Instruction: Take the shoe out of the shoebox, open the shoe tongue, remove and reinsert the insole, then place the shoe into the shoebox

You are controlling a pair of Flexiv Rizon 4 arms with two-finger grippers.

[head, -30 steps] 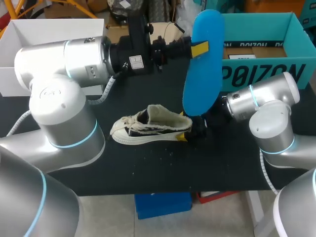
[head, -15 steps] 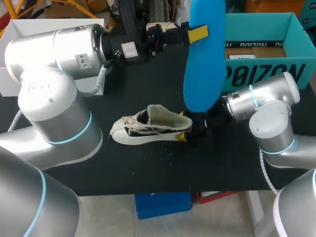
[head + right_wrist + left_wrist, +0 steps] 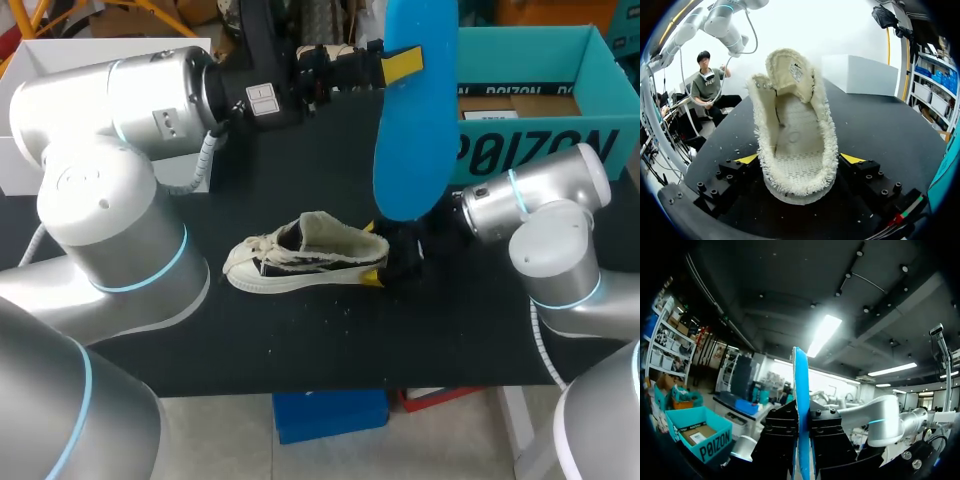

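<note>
Head view: a cream shoe point(image 3: 300, 255) lay on its sole on the black table point(image 3: 300, 340), toe toward the left arm's side.
Left gripper point(image 3: 400, 66): it was closed on the edge of a blue insole point(image 3: 415, 130), held upright in the air above the table.
Left wrist view: the insole point(image 3: 801, 405) showed edge-on, pinched between the black fingers point(image 3: 780, 440).
Right gripper point(image 3: 374, 255): it was low on the table, clamped on the shoe's heel from both sides.
Right wrist view: yellow fingertips point(image 3: 747, 159) pressed either side of the heel. The shoe point(image 3: 795, 125) gaped wide, tongue standing up at the far end.
Shoebox point(image 3: 540, 145): teal and open, at the far right of the table, apart from the shoe.
White box point(image 3: 60, 50): it stood at the far left.
</note>
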